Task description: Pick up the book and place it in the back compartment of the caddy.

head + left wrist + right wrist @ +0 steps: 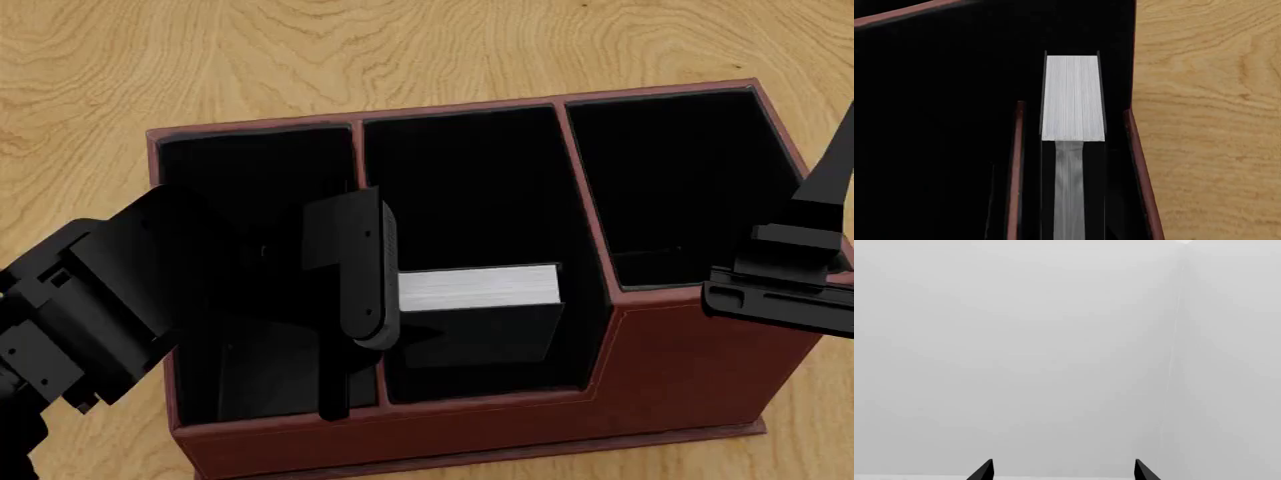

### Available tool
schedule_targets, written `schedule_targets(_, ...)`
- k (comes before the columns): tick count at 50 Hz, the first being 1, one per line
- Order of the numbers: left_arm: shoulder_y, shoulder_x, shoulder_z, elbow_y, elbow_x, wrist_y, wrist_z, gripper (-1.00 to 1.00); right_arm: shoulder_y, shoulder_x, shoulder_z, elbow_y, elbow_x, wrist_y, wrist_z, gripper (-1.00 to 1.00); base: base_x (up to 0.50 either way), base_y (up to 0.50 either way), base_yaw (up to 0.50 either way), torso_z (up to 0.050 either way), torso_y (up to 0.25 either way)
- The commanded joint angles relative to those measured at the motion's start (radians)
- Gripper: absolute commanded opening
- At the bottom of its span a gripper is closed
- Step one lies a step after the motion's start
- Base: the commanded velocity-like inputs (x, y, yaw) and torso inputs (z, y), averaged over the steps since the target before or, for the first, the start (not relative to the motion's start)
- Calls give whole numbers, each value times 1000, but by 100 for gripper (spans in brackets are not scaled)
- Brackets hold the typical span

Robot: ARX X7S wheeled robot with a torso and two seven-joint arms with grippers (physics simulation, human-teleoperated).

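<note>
The left wrist view looked down on the book [1073, 97], white page edges up, in line with the gap between a thin divider [1017, 165] and the caddy [1141, 170] wall; the gripper's own tips were not in that view.

In the head view the left gripper [350, 270] hung just beside the book [481, 300], which was at the caddy's [667, 370] middle cell (the grip itself was hidden, so I could not tell whether it held). Release should come only once the book rests on the floor, then a straight lift.

The right wrist view showed the right gripper [1063, 471] spread wide, holding nothing, facing blank grey.
</note>
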Motion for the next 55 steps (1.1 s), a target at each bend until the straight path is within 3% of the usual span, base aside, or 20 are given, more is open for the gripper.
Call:
schedule_targets(1,-16,69,-29,-157,-13,81,10,-100,2,1,-4,5,-2,-1,1,100,0,0,-3,0,0)
schedule_targets(9,-16,105,-15,-253,-20,139,21,-100,1,-2,-13,12,-10,-8,-1,100,1,0,-3,0,0)
schedule_targets(24,-38,106,107,-263,-155,130,4,-100,-17,-2,-7,18,-17,-24,-4,100,2,-2,-6,0,-1)
schedule_targets(25,-47,106,108,-250,-191,56,15,100,-17,-2,-8,19,-17,-25,-4,100,12,0,-6,0,0)
schedule_targets(55,-108,103,229,-263,-358,89,-22,100,-27,8,11,13,-3,-24,1,100,6,-5,-11,0,-6)
